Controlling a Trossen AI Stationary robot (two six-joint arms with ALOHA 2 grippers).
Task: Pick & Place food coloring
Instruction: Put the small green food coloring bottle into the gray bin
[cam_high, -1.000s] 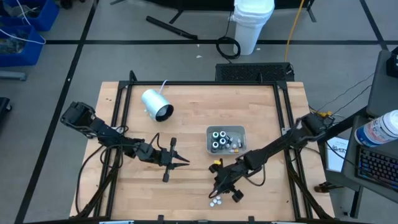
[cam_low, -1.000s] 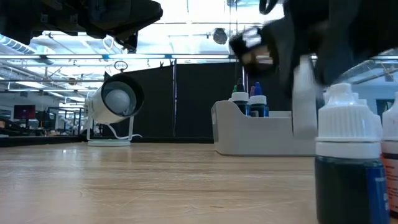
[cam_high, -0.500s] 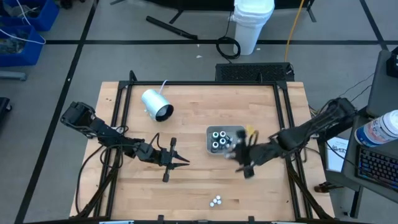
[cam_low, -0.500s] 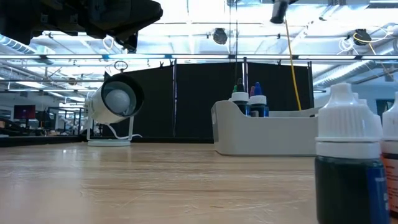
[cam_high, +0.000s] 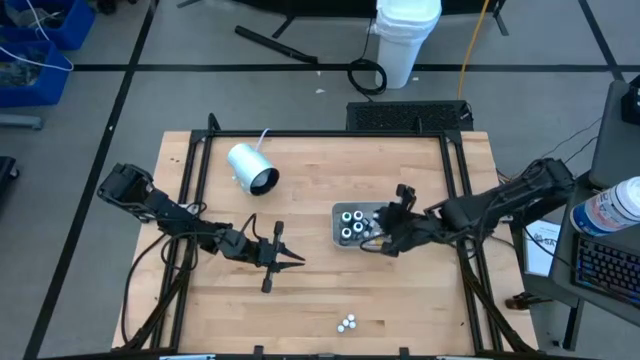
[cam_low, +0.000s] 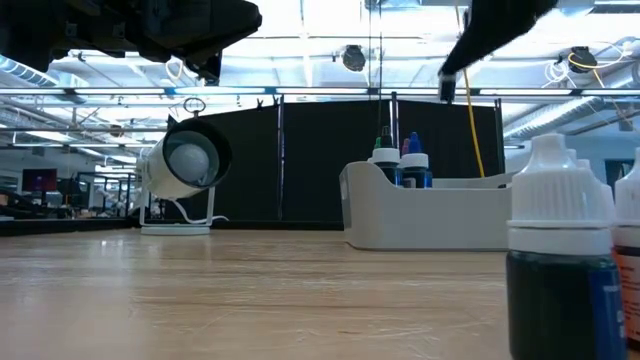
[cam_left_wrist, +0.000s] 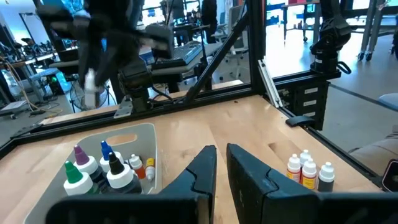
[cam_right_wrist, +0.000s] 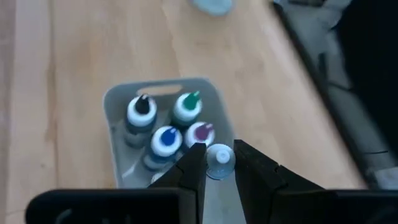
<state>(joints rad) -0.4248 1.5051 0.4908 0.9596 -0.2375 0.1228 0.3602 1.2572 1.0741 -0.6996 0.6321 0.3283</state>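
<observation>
My right gripper (cam_right_wrist: 214, 163) hung over the grey tray (cam_high: 339, 236) on the wooden table (cam_high: 310, 170), fingers clamped on one food coloring bottle (cam_right_wrist: 219, 159); four bottles (cam_high: 346, 323) stood near the table's front edge. My left gripper (cam_high: 290, 256) waited mid-table, fingers closed on nothing. White cylinder (cam_high: 251, 169) lay behind; taped floor around

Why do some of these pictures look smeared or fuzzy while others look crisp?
Left wrist view: a dark moving arm near the top is streaked with motion blur, while the grey rectangular tray stays fairly sharp. Right wrist view: soft overall, the small white-capped bottle between the right end effector fingers hazy. Low view: the close dark-bodied bottle looms large. High view: evenly lit, crisp.
</observation>
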